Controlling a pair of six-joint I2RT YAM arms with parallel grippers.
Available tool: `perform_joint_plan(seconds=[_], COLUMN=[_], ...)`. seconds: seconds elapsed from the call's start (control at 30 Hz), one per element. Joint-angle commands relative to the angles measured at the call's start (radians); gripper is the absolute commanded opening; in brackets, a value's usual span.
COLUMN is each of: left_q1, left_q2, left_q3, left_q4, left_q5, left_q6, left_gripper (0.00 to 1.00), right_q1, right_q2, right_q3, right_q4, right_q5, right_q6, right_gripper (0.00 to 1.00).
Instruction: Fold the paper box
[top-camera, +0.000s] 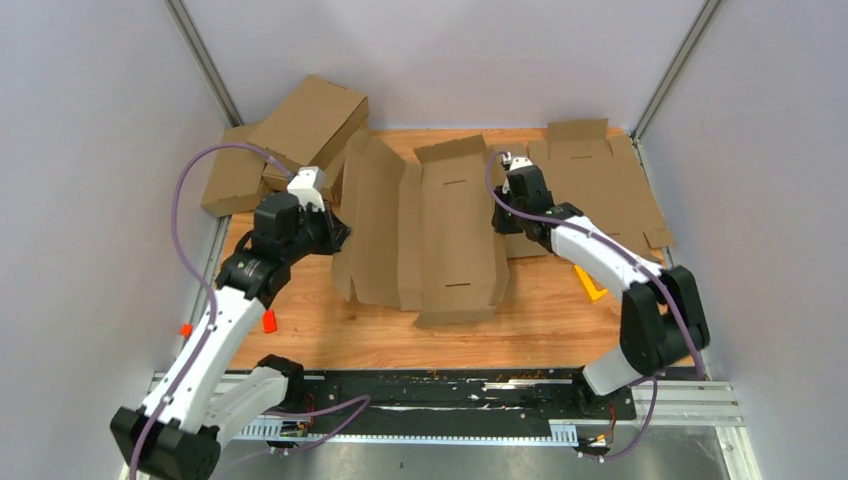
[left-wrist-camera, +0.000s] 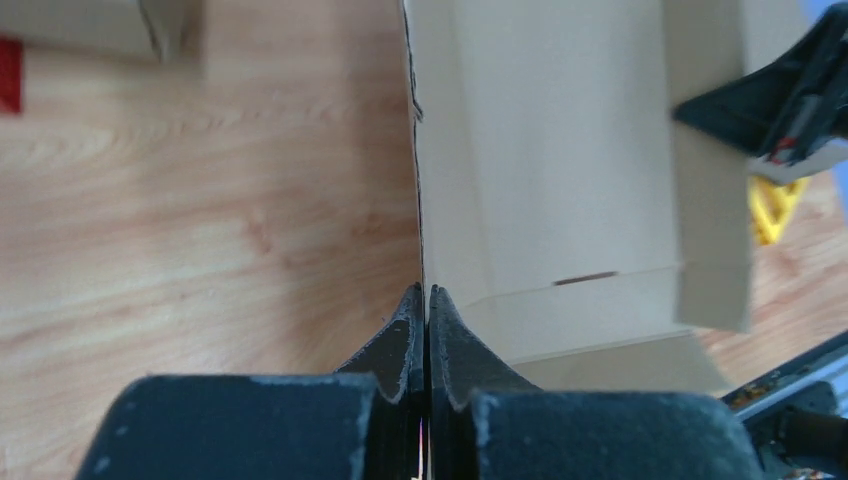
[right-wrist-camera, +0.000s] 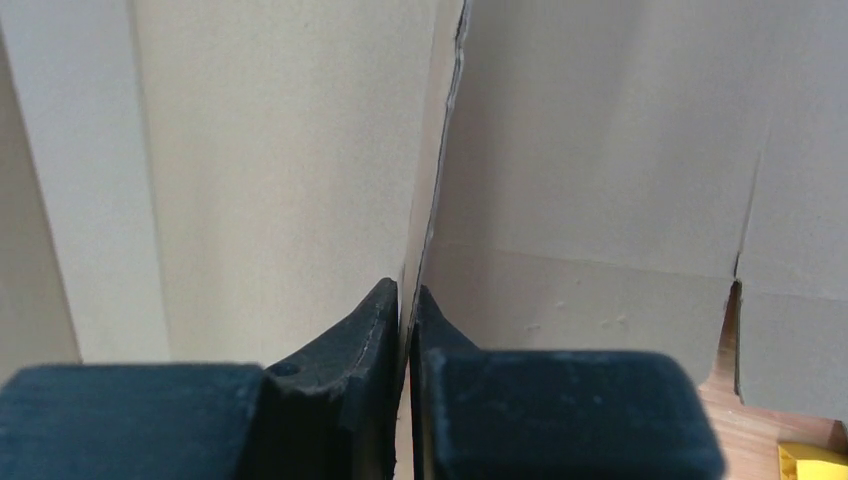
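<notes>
The paper box (top-camera: 440, 235) is a brown die-cut cardboard piece in the middle of the table, its long side panels raised. My left gripper (top-camera: 338, 232) is shut on the edge of its left panel; in the left wrist view the fingertips (left-wrist-camera: 427, 300) pinch the thin cardboard edge of the box (left-wrist-camera: 560, 180). My right gripper (top-camera: 503, 222) is shut on the right panel; in the right wrist view the jaws (right-wrist-camera: 405, 300) clamp the cardboard edge of the box (right-wrist-camera: 290, 170).
A flat cardboard blank (top-camera: 600, 180) lies at the back right under the right arm. Folded brown boxes (top-camera: 300, 125) are stacked at the back left. A yellow piece (top-camera: 594, 290) lies right of the box. Small red items (top-camera: 269, 321) sit near the left arm.
</notes>
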Motion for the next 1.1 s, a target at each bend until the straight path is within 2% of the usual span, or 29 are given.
perform_joint_plan(seconds=[0.0,0.07,0.13,0.2,0.4,0.67,0.8,1.07], left_q1=[-0.033,-0.066,-0.117,-0.152,-0.174,-0.188,-0.193,-0.220], left_q2=[-0.129,-0.178,-0.215,-0.250,-0.322,-0.423,-0.474,-0.459], left_q3=[-0.023,-0.079,-0.119,-0.164,-0.305,-0.403,-0.454,-0.502], left_q4=[0.167,0.268,0.338,0.394,0.525,0.457,0.470,0.608], left_q5=[0.101,0.152,0.126,0.093,0.090,0.053,0.054,0.077], left_q6=[-0.018,-0.047,-0.046,-0.039,-0.071,-0.076,-0.088,-0.140], left_gripper=[0.00,0.00,0.00,0.00,0.00,0.00,0.00,0.00], right_q1=[0.013,0.015,0.015,0.015,0.022,0.044,0.079,0.147], right_q2=[-0.183,-0.243,-0.282,-0.299,-0.330,-0.351,-0.400,-0.521], right_q3=[-0.100,-0.157,-0.208,-0.253,-0.360,-0.422,-0.479,-0.551], right_q4=[0.199,0.266,0.309,0.322,0.350,0.356,0.444,0.522], right_q5=[-0.021,-0.038,-0.019,0.014,0.079,0.169,0.223,0.350], right_q6=[-0.002,-0.002,0.001,0.007,0.042,0.061,0.042,-0.004], right_gripper=[0.10,0.12,0.15,0.23,0.31,0.26,0.25,0.21])
